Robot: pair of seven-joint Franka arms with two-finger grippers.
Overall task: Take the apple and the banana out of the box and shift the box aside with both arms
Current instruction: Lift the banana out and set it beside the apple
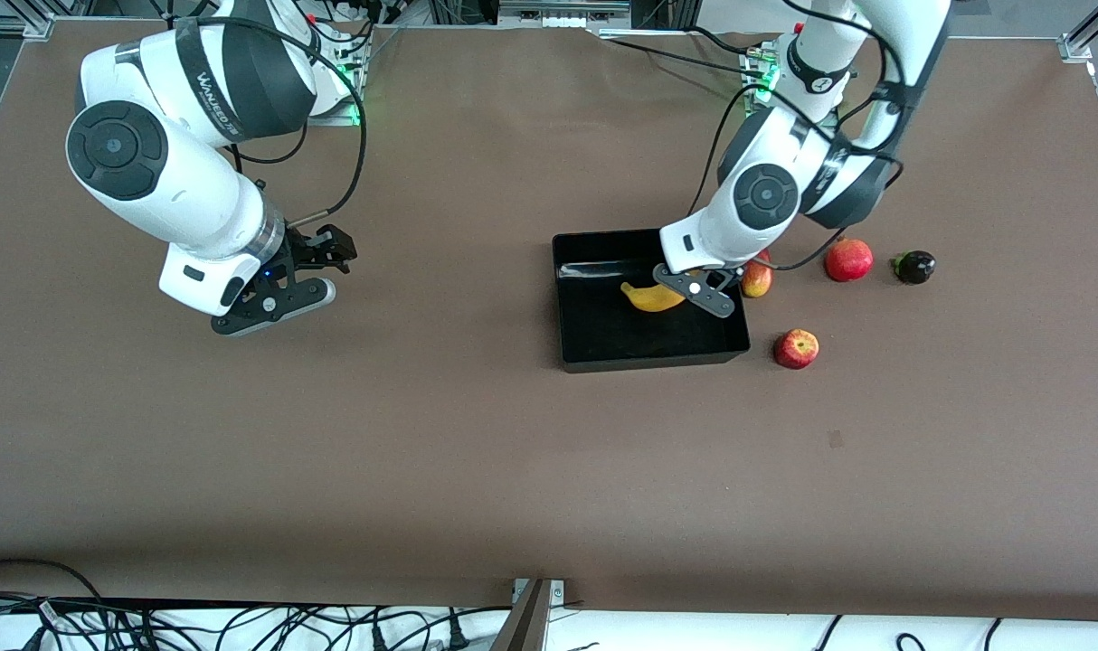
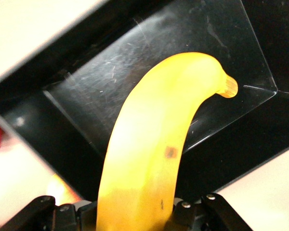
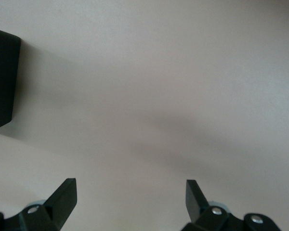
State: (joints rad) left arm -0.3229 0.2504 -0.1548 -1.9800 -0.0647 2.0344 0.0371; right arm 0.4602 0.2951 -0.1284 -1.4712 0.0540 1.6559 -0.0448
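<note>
The black tray (image 1: 603,348) stands mid-table, toward the left arm's end. My left gripper (image 1: 686,287) is shut on the yellow banana (image 1: 650,297) and holds it low over the inside of the tray. In the left wrist view the banana (image 2: 154,154) runs out from between the fingers over the glossy tray floor (image 2: 96,101); I cannot tell if it touches. The red-yellow apple (image 1: 796,348) lies on the table beside the tray, near its front corner. My right gripper (image 1: 336,250) is open and empty above bare table, well away from the tray. Its fingertips (image 3: 67,190) show wide apart.
A mango (image 1: 758,280) lies right beside the tray's wall, partly hidden by the left hand. A red pomegranate (image 1: 848,259) and a small dark fruit (image 1: 914,267) lie farther toward the left arm's end. A tray corner (image 3: 2,82) shows in the right wrist view.
</note>
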